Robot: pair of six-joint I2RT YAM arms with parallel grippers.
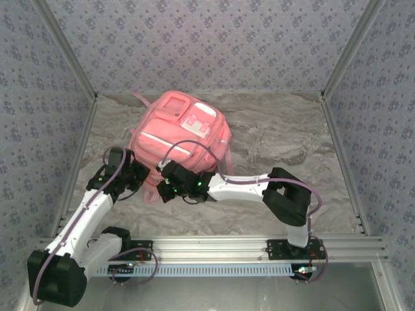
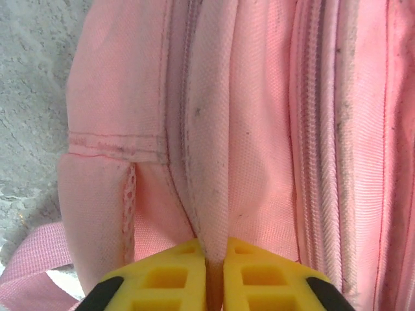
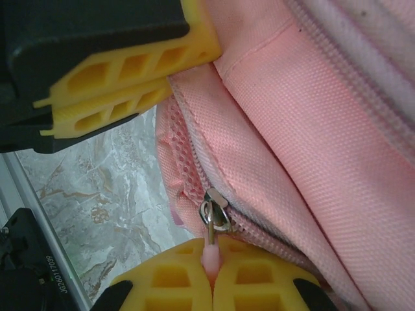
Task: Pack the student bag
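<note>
I find the student bag (image 1: 181,133) lying on the marble table (image 1: 279,139), left of centre. The left gripper (image 2: 214,275) is clamped on a fold of its side fabric. The right gripper (image 3: 212,278) pinches the zipper pull (image 3: 211,254), with the left gripper crowding close beside. Patterned walls (image 1: 207,39) enclose the table.

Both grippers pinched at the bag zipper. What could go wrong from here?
Right gripper pinches only the small pull tab; it may slip out when pulled. Left gripper holds just a thin fold of bag fabric; if that slides free, the bag may drag instead of the zipper moving.
</note>
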